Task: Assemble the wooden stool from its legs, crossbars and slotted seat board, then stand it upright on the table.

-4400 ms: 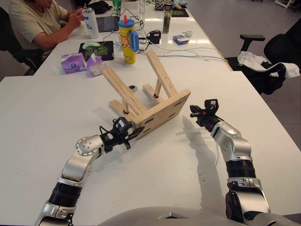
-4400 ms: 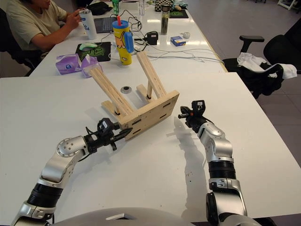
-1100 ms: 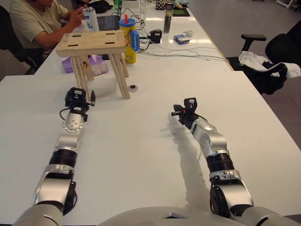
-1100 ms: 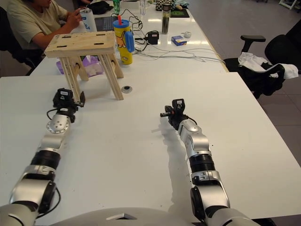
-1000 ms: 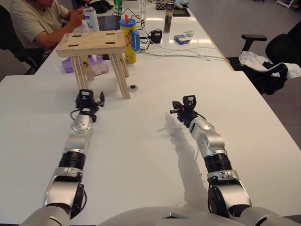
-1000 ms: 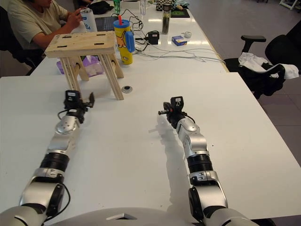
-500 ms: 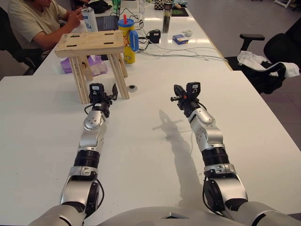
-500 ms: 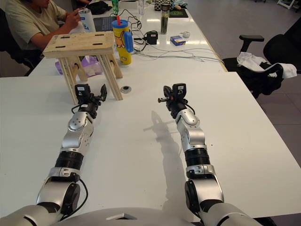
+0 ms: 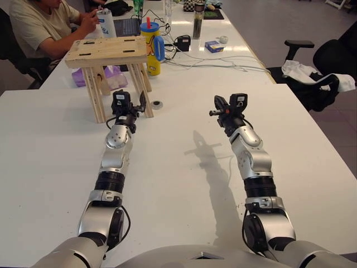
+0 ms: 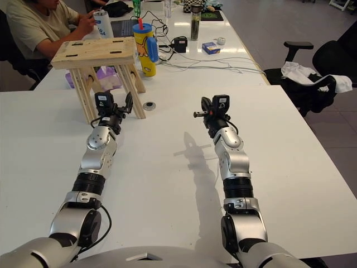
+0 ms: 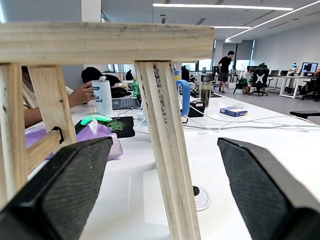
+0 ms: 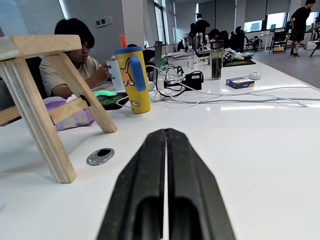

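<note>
Wooden stool [image 9: 109, 51] before outstretched left hand [image 9: 131, 103]

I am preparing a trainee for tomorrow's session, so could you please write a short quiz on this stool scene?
1. True or false: the wooden stool stands upright on the table.
2. Pick one. The left gripper is: A) open, near a stool leg without gripping it; B) shut on that leg; C) shut and empty.
3. Fill in: the right gripper has its fingers ___ with nothing between them.

Key: 1 true; 2 A; 3 shut.
</note>
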{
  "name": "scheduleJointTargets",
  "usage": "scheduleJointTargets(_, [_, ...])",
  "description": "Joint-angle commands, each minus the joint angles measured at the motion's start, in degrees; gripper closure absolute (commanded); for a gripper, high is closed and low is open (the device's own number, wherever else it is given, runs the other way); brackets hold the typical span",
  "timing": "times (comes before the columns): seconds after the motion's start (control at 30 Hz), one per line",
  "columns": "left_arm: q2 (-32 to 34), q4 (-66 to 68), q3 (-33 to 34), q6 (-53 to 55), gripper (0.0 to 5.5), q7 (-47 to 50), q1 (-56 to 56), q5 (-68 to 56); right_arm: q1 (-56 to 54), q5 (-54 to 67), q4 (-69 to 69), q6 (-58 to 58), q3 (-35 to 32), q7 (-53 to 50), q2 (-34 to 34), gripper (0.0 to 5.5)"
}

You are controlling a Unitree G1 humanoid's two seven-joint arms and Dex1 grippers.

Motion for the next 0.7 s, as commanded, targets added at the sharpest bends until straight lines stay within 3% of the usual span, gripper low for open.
scheduleJointTargets(0.03, [-0.4,2.4,-0.5,-3.1,1.60,0.0,-1.5,2.0,0.6,-0.9,-0.1,-0.8,0.0,-1.9,0.6,5.50])
scheduleJointTargets(0.7, [-1.1,8.4,0.3,-7.9,1.60,-1.0,-3.8,2.9,-0.3,-2.6,4.3,-3.9,1.5,-1.7,0.9,5.50])
